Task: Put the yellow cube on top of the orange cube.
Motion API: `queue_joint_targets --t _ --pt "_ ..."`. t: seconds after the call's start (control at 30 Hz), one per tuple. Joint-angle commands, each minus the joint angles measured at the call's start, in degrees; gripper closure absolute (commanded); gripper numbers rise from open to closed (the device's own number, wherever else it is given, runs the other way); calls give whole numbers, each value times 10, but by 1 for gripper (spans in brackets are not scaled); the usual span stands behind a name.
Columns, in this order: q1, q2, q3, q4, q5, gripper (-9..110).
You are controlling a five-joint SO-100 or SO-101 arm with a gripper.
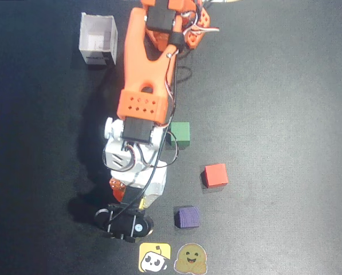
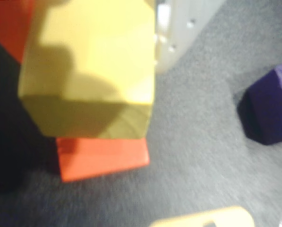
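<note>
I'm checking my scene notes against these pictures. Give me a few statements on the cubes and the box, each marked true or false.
1. In the wrist view the yellow cube sits over the orange cube. True.
2. The purple cube is stacked on the green cube. False: both lie apart on the mat.
3. The white box holds a cube. False: it looks empty.
4. A red cube lies between the green and purple cubes in the overhead view. True.

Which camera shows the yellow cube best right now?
The wrist view: the yellow cube fills the frame, over the orange cube. In the overhead view the arm hides the yellow cube entirely.
</note>
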Motion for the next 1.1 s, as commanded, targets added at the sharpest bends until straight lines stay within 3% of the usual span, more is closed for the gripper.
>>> queue_joint_targets --t 0.0,1.07 --pt "4 3 -31 -1 4 97" --pt "9 -25 -49 -28 4 97"
